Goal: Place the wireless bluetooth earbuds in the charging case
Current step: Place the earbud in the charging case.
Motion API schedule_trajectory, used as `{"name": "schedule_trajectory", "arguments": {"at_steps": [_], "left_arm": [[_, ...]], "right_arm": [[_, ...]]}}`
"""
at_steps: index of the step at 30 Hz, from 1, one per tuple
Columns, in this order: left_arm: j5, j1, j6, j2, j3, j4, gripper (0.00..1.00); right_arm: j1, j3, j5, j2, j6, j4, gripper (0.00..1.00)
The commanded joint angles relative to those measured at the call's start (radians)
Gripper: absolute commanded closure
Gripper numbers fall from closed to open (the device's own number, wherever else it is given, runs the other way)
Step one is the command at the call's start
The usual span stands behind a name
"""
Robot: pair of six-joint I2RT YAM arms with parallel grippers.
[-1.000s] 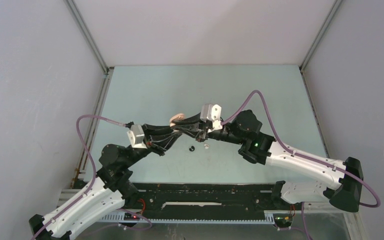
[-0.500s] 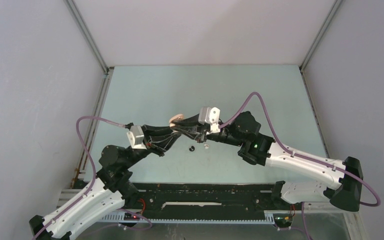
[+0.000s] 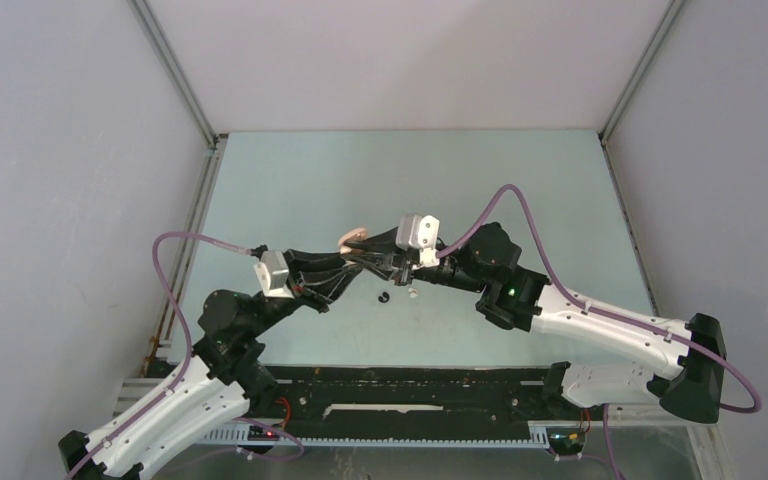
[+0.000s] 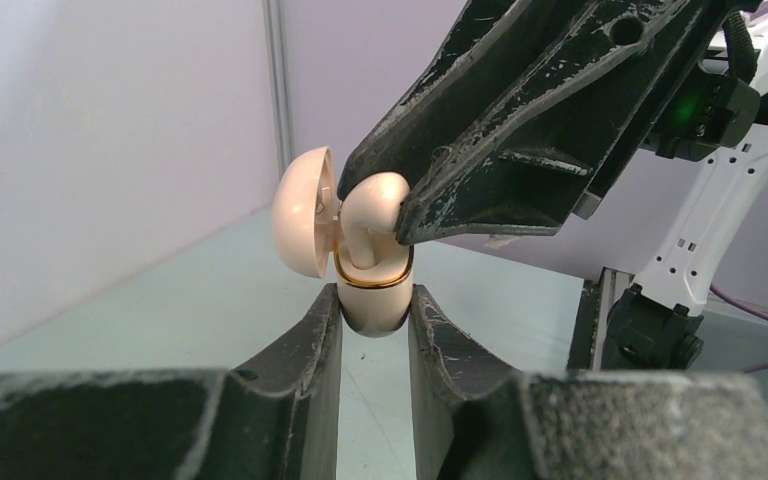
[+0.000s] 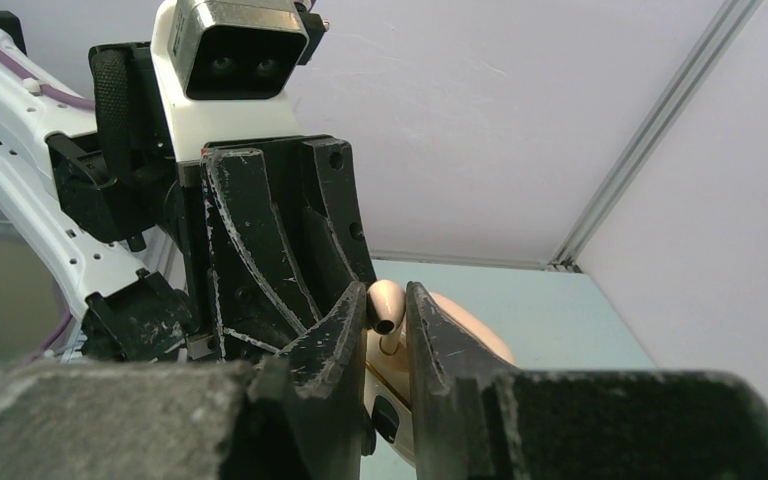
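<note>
My left gripper (image 4: 373, 305) is shut on a beige pebble-shaped charging case (image 4: 372, 297), held above the table with its lid (image 4: 303, 212) hinged open to the left. My right gripper (image 5: 387, 308) is opening around a beige earbud (image 5: 385, 304) at the case's mouth, the bud's stem down in the case (image 5: 460, 330). The same bud shows in the left wrist view (image 4: 370, 215) under the right fingers (image 4: 500, 195). In the top view both grippers meet at mid-table, left (image 3: 372, 262) and right (image 3: 397, 265), with the open lid (image 3: 352, 238) showing.
A black earbud (image 3: 383, 297) and a white earbud (image 3: 412, 293) lie on the pale green table (image 3: 520, 190) just in front of the grippers. White walls with metal corner rails (image 3: 175, 75) enclose the table. A black rail (image 3: 410, 395) runs along the near edge.
The right gripper has shifted slightly left and down toward the case with the earbud. The left arm has held still.
</note>
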Motion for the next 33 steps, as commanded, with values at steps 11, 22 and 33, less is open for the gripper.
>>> {"name": "schedule_trajectory", "arguments": {"at_steps": [11, 22, 33], "left_arm": [[0.004, 0.01, 0.01, -0.008, 0.006, 0.06, 1.0], [0.014, 0.011, 0.01, -0.004, 0.01, 0.053, 1.0], [0.021, 0.012, 0.004, 0.002, 0.011, 0.052, 1.0]], "right_arm": [[-0.003, 0.021, 0.0, -0.01, -0.025, -0.079, 0.77], [-0.003, 0.051, 0.012, 0.0, -0.066, -0.108, 0.71], [-0.003, 0.063, 0.027, -0.025, -0.093, -0.129, 0.68]]}}
